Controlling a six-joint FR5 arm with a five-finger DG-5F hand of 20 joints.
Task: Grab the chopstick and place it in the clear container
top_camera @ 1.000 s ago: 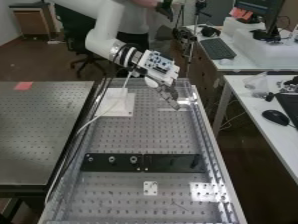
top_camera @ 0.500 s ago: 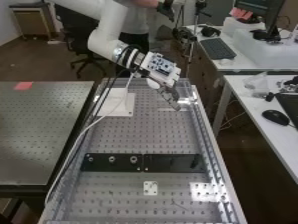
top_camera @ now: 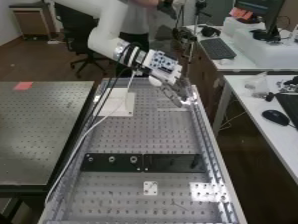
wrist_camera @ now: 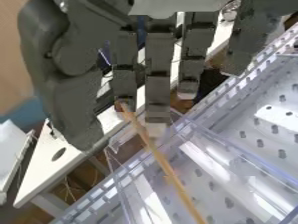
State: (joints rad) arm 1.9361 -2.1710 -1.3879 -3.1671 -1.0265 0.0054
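Note:
The hand (top_camera: pixel 174 91) is over the far right part of the perforated bench, angled down, with its fingers fairly straight. In the wrist view the hand (wrist_camera: pixel 158 75) has its fingers extended and its thumb apart from them. A thin wooden chopstick (wrist_camera: pixel 161 161) slants away from the fingertips, its upper end right by one fingertip; whether they touch I cannot tell. Below the fingers, the clear container (wrist_camera: pixel 234 146) shows its transparent rim and walls, and the chopstick runs across it. Whether the chopstick's lower part lies inside the container cannot be made out.
A white block (top_camera: pixel 116 104) stands on the bench left of the hand, with cables hanging beside it. A black bar (top_camera: pixel 143 163) crosses the bench nearer the camera. The raised metal edge (top_camera: pixel 214 155) runs along the right side, and a white desk (top_camera: pixel 256 107) stands beyond it.
In the high view the hand has shifted slightly to the right, and its fingers look more spread than before. The cables by the arm have swung a little.

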